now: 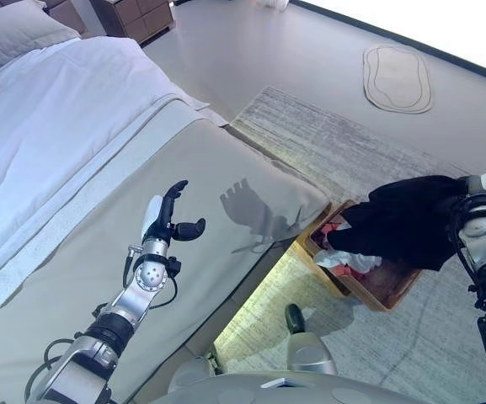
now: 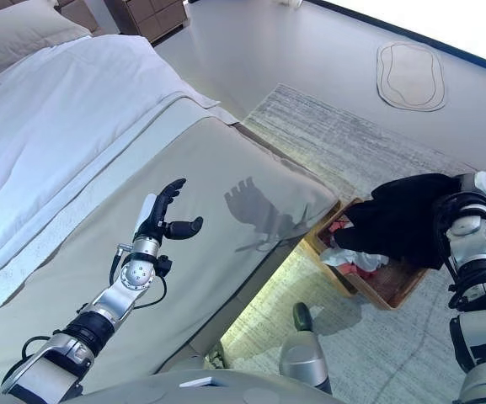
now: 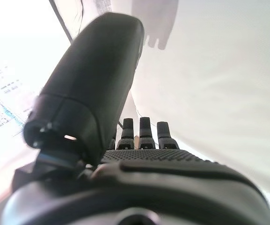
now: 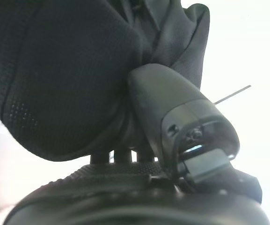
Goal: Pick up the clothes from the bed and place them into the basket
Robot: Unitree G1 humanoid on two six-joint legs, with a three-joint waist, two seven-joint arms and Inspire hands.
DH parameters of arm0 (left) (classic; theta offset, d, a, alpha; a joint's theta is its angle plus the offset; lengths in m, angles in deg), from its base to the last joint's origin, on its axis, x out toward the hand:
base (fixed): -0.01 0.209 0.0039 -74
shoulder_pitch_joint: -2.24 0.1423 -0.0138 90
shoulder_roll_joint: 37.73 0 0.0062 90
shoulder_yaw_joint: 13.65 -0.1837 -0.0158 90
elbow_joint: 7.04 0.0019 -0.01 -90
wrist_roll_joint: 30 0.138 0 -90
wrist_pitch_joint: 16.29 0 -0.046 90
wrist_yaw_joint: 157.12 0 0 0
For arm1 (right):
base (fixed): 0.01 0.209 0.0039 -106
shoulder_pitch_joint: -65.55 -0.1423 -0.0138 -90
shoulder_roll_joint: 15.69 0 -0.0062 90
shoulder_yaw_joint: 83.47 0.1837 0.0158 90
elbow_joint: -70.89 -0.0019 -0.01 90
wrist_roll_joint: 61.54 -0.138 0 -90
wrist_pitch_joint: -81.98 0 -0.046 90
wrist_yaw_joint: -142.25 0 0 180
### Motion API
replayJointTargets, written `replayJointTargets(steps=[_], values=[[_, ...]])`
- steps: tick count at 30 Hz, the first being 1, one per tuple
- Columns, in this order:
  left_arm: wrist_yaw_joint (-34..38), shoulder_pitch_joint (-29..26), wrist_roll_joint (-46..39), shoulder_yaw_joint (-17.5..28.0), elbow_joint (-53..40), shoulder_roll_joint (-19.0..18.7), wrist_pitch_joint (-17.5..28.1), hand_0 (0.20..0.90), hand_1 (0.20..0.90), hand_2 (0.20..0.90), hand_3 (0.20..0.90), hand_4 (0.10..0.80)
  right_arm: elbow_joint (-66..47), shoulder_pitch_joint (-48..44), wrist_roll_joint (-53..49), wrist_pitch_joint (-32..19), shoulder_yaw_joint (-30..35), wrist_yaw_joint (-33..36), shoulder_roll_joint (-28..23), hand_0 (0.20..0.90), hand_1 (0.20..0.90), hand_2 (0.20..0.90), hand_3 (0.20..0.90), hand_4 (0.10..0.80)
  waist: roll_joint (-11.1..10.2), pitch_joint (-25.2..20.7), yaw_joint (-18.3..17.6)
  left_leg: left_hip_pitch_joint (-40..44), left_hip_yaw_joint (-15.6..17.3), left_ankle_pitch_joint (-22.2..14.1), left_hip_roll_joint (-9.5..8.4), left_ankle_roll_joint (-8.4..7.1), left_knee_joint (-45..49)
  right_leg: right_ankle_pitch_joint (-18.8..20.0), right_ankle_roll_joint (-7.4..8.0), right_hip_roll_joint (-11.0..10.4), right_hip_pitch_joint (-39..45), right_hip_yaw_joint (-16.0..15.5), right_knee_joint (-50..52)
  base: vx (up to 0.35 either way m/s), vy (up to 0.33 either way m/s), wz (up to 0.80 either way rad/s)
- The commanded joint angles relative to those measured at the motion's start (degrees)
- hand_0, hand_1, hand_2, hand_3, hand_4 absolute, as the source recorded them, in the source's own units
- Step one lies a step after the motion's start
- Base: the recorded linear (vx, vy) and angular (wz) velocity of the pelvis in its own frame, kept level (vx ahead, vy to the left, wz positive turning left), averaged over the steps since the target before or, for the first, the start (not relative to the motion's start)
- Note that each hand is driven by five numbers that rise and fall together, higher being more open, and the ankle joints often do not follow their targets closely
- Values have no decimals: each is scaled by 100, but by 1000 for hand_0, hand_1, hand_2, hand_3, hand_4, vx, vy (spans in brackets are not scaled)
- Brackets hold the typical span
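A black garment point(image 1: 411, 219) hangs bunched from my right hand point(image 4: 172, 117), directly above the wooden basket point(image 1: 394, 290) on the rug beside the bed. The right wrist view shows my thumb pressed into the black cloth point(image 4: 64, 70) with the fingers curled behind it. The basket holds red and white clothes point(image 1: 344, 252). My left hand point(image 1: 168, 220) hovers open over the beige bedspread point(image 1: 74, 261), fingers straight, thumb out to the side, holding nothing. No clothes show on the visible bed.
The bed has a white duvet point(image 1: 49, 126) and a pillow point(image 1: 15, 34) at the far left. A grey rug point(image 1: 327, 143) lies under the basket, a small oval mat point(image 1: 397, 77) farther off. Dark wooden drawers point(image 1: 133, 17) stand beyond the bed.
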Motion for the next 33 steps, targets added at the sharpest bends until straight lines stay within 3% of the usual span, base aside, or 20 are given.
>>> replayJointTargets(steps=[1,6,15,16,17,18,33], values=[[240,-388,97,-15,-82,-90,477,900,900,900,900,800,144,-609,-156,-443,75,299,-377,300,300,300,200,100,42,-226,158,325,-46,-759,25,-177,13,-200,-230,326,-92,-193,27,0,0,0],[221,-317,49,-40,-169,-73,578,900,900,900,900,800,344,-377,-74,-450,142,449,-230,300,300,300,200,100,227,-102,138,285,-35,-740,-8,-177,13,-199,-227,293,-142,-173,27,6,-4,0],[166,-305,-34,-157,-326,-152,590,900,900,900,900,800,602,-166,-165,-511,300,476,-272,300,300,300,200,100,370,-2,119,240,-61,-709,-19,-197,13,-206,-235,293,-192,-166,27,4,-14,0],[166,-307,-44,-168,-333,-161,594,900,900,900,900,800,602,-146,-162,-518,313,472,-280,335,335,335,241,141,374,3,116,236,-65,-706,-21,-198,13,-207,-235,293,-195,-163,27,-1,-34,-2],[164,-302,-48,-175,-346,-169,597,900,900,900,900,800,590,-119,-81,-468,323,506,-281,566,566,566,510,410,380,10,111,235,-63,-698,-17,-202,13,-207,-237,294,-195,-162,27,0,0,0],[168,-308,-49,-181,-342,-164,602,900,900,900,900,800,605,-114,-49,-463,328,538,-288,900,900,900,900,800,385,11,107,236,-61,-695,-16,-205,13,-206,-240,296,-198,-159,27,0,0,0],[198,-177,-51,-165,-409,-158,616,900,900,900,900,800,330,48,28,-548,440,683,-450,900,900,900,900,800,397,-13,93,233,-86,-662,-3,-219,13,-210,-249,297,-172,-147,27,0,0,0]])
